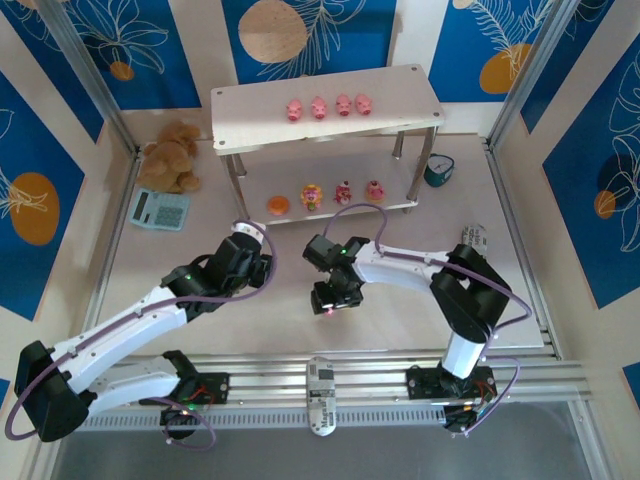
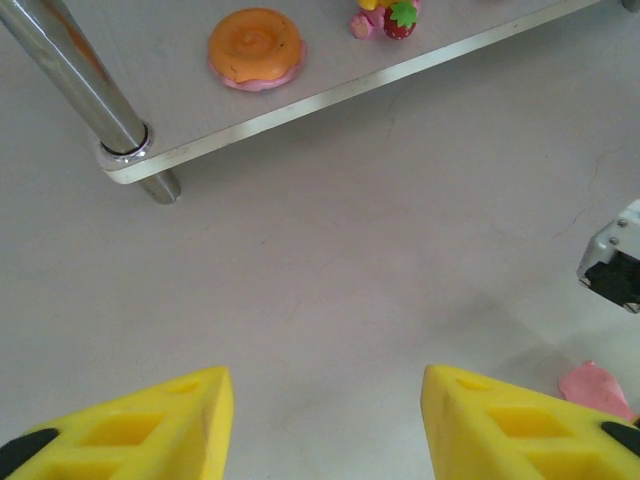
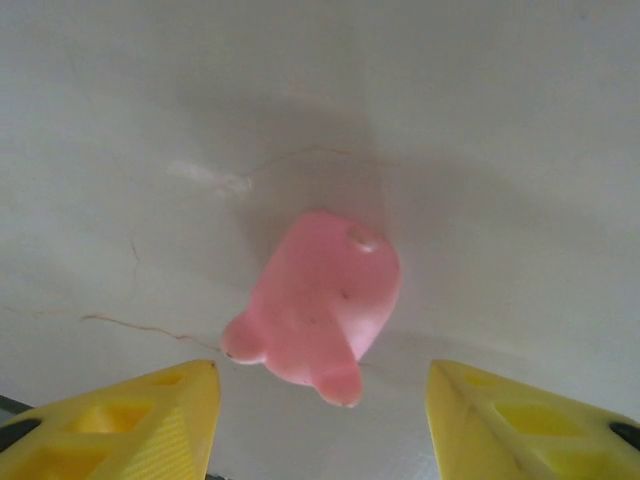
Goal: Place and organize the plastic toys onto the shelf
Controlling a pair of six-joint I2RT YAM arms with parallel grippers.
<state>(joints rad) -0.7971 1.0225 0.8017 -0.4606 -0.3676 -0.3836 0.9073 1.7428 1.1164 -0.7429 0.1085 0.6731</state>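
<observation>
Pink plastic piglet [image 3: 315, 300], likely light, stiff and slick, lies on the bench [image 3: 500, 150] near of the shelf [image 1: 250, 110], just ahead of the right gripper [image 3: 322, 415], jaws wide and empty; pinch across its plump flanks.

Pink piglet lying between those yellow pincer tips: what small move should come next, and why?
Probably lower the right pincer and close on the pink piglet. Its fingers stand open on either side of the piglet, which lies loose on the table, while four piglets already line the top board of the shelf.
</observation>
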